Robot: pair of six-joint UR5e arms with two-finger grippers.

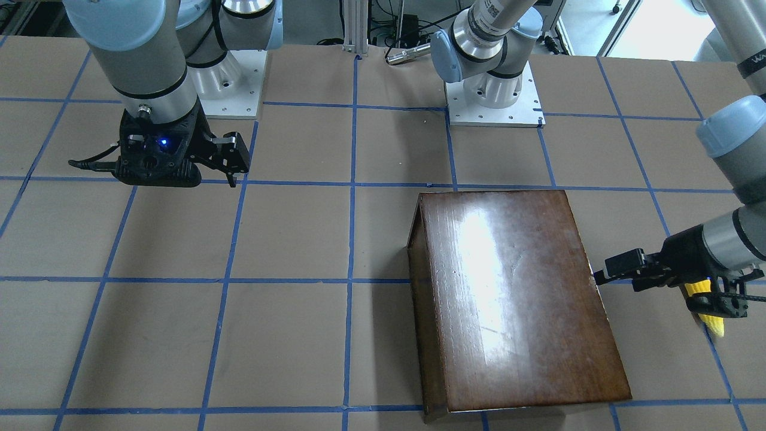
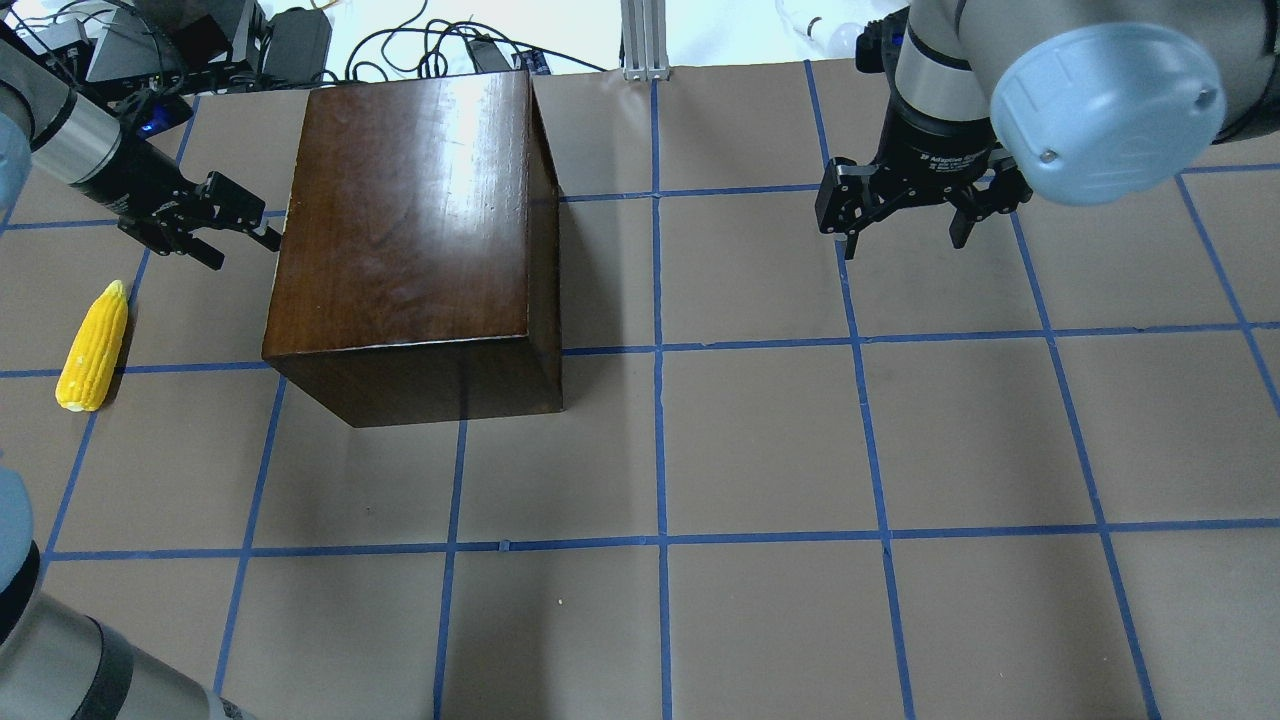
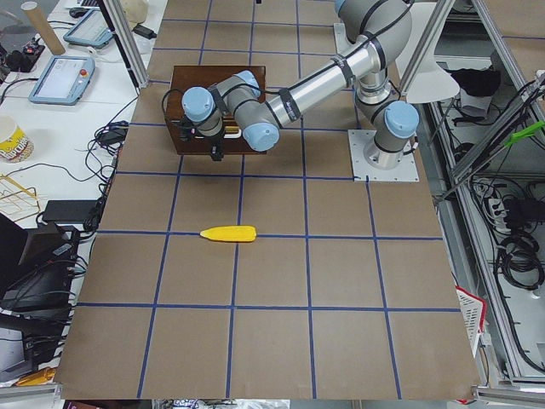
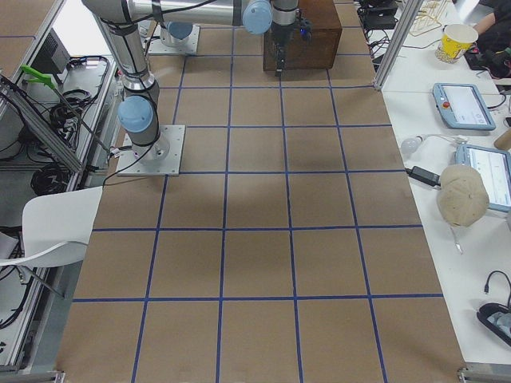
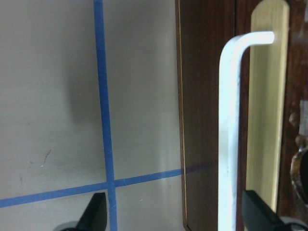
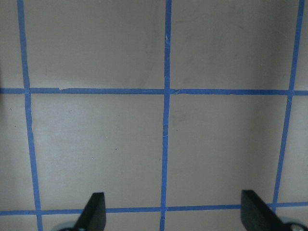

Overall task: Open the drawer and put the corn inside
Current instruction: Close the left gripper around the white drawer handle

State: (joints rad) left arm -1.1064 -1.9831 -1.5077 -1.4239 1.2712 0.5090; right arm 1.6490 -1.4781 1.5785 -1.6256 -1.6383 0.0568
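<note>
While drawer (image 5: 267, 120) shut, corn (image 2: 92, 345) lies nr box (image 2: 410, 220).

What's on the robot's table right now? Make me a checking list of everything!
Surface: brown paper table with blue tape squares.
Job's things: corn lies flat, apart from the box; drawer looks shut, its handle facing the left gripper.
Clutter: nothing seen on the table.
Grippers: left gripper open, close to the handle, not holding it; right gripper open over bare table.
Cables: tangle of wires past the far edge.
Surroundings: side bench with tablets and a paper cup.
</note>
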